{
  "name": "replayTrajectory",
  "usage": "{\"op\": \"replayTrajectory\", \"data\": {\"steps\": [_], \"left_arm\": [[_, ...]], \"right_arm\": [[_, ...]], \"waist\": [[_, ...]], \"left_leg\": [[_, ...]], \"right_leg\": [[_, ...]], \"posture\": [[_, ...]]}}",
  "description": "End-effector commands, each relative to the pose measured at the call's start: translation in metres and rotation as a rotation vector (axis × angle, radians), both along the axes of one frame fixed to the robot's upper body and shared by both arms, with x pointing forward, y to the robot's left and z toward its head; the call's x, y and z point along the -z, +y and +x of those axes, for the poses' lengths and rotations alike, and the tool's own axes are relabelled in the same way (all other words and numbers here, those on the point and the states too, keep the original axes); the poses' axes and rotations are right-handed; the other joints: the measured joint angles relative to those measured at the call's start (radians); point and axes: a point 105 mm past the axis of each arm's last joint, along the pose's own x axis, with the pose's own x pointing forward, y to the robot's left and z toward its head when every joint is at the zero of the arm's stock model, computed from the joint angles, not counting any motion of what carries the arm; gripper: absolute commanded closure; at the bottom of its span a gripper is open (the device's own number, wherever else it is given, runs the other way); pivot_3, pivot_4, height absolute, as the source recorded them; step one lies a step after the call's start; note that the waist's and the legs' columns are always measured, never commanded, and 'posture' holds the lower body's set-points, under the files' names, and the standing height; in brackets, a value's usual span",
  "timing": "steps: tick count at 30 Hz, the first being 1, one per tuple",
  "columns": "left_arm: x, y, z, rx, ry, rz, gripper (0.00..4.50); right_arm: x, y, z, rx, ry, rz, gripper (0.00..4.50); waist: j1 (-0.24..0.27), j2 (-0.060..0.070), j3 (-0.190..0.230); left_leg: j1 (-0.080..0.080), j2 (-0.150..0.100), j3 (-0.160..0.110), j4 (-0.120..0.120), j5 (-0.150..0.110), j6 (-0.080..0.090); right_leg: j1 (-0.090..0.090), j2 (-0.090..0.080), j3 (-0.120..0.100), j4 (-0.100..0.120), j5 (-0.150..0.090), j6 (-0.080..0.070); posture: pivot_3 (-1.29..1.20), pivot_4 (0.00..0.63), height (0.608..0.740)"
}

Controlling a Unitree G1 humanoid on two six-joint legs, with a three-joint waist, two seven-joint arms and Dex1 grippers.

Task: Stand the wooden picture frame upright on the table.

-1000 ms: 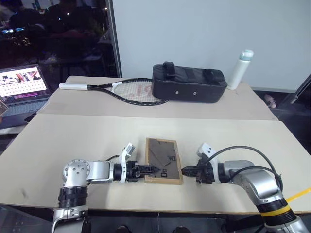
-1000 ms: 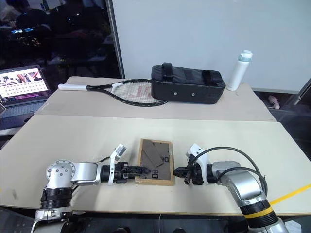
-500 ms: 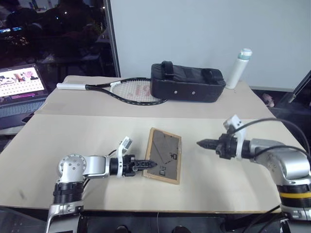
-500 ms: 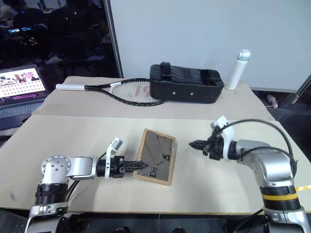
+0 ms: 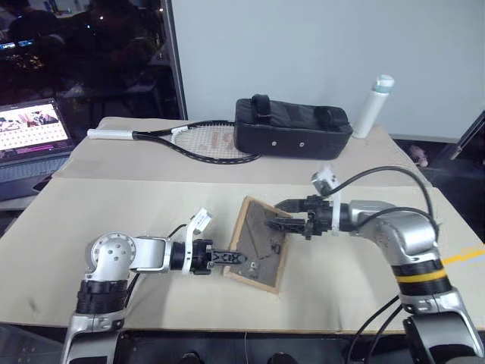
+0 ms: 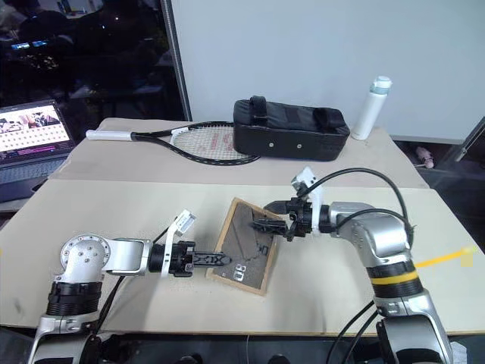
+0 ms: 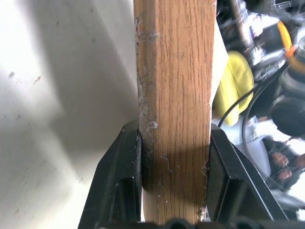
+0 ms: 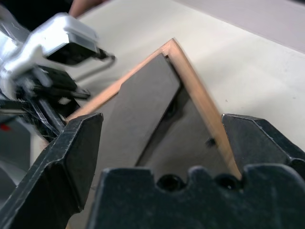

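The wooden picture frame (image 5: 261, 244) is tilted up off the table (image 5: 114, 216), its dark back board and fold-out stand facing me. My left gripper (image 5: 233, 259) is shut on the frame's left wooden edge (image 7: 174, 90), one black finger (image 7: 119, 181) on each side. My right gripper (image 5: 282, 213) is open at the frame's raised far right corner. In the right wrist view its fingers (image 8: 62, 167) straddle that corner (image 8: 190, 81) without touching it. The picture side is hidden.
On the farther tabletop lie a racket (image 5: 189, 144) and a black bag (image 5: 292, 135), with a white bottle (image 5: 375, 106) at its right end. A laptop (image 5: 34, 133) stands at the far left. A seam (image 5: 151, 180) separates the two tabletops.
The frame went from lying flat to tilted up, still held by the left gripper. The right gripper left the frame's right edge, rose, opened and came over the raised corner.
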Motion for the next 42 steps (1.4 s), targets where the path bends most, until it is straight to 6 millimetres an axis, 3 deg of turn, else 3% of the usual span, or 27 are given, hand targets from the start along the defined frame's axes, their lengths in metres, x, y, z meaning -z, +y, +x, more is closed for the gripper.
{"op": "replayTrajectory", "data": {"steps": [1, 4, 8, 14, 22, 36, 42], "left_arm": [[-0.008, -0.001, 0.006, 0.004, -0.035, -0.001, 3.36], [-0.009, 0.003, 0.01, -0.017, 0.038, -0.048, 3.36], [-0.006, 0.007, 0.013, -0.039, 0.078, -0.064, 3.36], [-0.002, 0.006, 0.013, -0.039, 0.078, -0.034, 3.36], [-0.006, 0.004, 0.015, -0.034, 0.061, -0.035, 3.36], [-0.009, 0.001, 0.017, -0.034, 0.051, -0.048, 3.36], [-0.009, 0.002, 0.016, -0.029, 0.046, -0.042, 3.36]], "right_arm": [[-0.001, 0.022, -0.029, -0.239, 0.0, 0.007, 0.04], [-0.009, 0.027, -0.046, -0.329, -0.014, 0.057, 0.04], [-0.017, 0.025, -0.052, -0.318, -0.032, 0.106, 0.04], [-0.022, 0.009, -0.033, -0.165, -0.051, 0.144, 0.04], [0.001, 0.004, -0.024, -0.092, 0.029, 0.069, 0.04], [0.007, 0.032, -0.041, -0.189, 0.064, 0.083, 0.04], [0.012, 0.007, -0.006, 0.016, 0.036, 0.016, 0.04]], "waist": [[0.003, 0.0, 0.0], [0.01, 0.0, 0.0], [0.0, -0.001, 0.001], [0.008, -0.001, 0.001], [0.009, -0.001, 0.001], [0.009, -0.001, 0.001], [0.008, -0.001, 0.001]], "left_leg": [[0.0, 0.0, 0.0, 0.0, 0.0, 0.0], [0.0, 0.0, 0.0, -0.002, 0.0, 0.0], [0.0, 0.001, 0.0, -0.003, 0.0, 0.0], [0.0, 0.0, -0.001, -0.002, 0.001, -0.001], [0.0, 0.0, -0.001, -0.003, 0.001, -0.001], [0.0, 0.0, -0.001, -0.003, 0.001, -0.001], [0.0, 0.0, -0.001, -0.002, 0.001, -0.001]], "right_leg": [[0.0, 0.0, 0.0, 0.0, 0.0, 0.0], [0.0, 0.0, 0.0, -0.001, 0.0, 0.0], [-0.001, 0.001, -0.001, 0.0, -0.001, -0.001], [0.0, 0.0, -0.001, 0.001, -0.001, -0.001], [0.0, 0.0, -0.001, 0.001, -0.001, -0.001], [0.0, 0.0, -0.001, 0.001, -0.001, -0.001], [0.0, 0.0, -0.001, 0.001, -0.001, -0.001]], "posture": [[0.0, 0.15, 0.709], [0.0, 0.15, 0.709], [0.0, 0.15, 0.709], [0.0, 0.15, 0.709], [0.0, 0.15, 0.709], [0.0, 0.15, 0.709], [0.0, 0.15, 0.709]]}}
